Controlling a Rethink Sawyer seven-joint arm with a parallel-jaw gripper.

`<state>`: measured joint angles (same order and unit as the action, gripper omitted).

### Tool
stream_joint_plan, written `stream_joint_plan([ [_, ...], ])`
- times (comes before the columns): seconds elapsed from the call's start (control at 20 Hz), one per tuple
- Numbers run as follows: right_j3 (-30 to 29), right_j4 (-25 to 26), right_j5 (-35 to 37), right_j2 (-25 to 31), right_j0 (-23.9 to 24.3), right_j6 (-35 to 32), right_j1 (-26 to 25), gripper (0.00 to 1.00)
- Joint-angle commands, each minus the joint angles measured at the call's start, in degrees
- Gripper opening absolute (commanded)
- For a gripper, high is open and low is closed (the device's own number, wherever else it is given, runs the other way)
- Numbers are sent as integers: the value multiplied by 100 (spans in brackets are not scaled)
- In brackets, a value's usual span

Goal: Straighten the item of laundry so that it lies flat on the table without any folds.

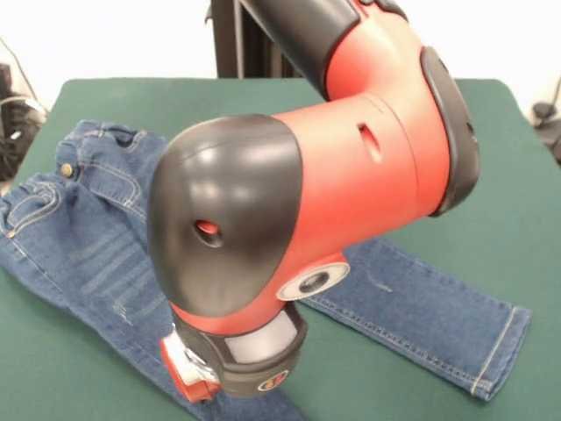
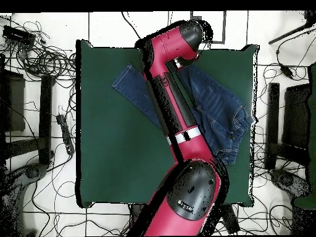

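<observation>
The item of laundry (image 1: 96, 237), a small pair of blue jeans, lies on the green table (image 1: 491, 175). Its waistband with a brass button is at the left and looks rumpled. One leg stretches flat to a hemmed cuff at the lower right. The other leg runs toward the bottom edge, behind the arm. From overhead the jeans (image 2: 222, 111) lie across the table's (image 2: 117, 154) top right part. My gripper (image 1: 191, 375) hangs low over that second leg, mostly hidden under the red and black wrist, so its state does not show.
The big red arm (image 1: 351, 149) fills the middle of the front view and hides the jeans' crotch area. In the overhead view the arm (image 2: 179, 117) crosses the table diagonally. Cables and dark stands (image 2: 46, 111) lie on the floor round the table.
</observation>
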<state>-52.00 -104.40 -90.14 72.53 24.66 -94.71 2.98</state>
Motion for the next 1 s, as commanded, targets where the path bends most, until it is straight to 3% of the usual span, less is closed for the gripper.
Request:
stream_joint_plan([
  [0.05, -424, -546, -563, 61, 97, -496, 401, 100],
  [1.0, -476, -400, 21, -7, 44, -819, -7, 100],
])
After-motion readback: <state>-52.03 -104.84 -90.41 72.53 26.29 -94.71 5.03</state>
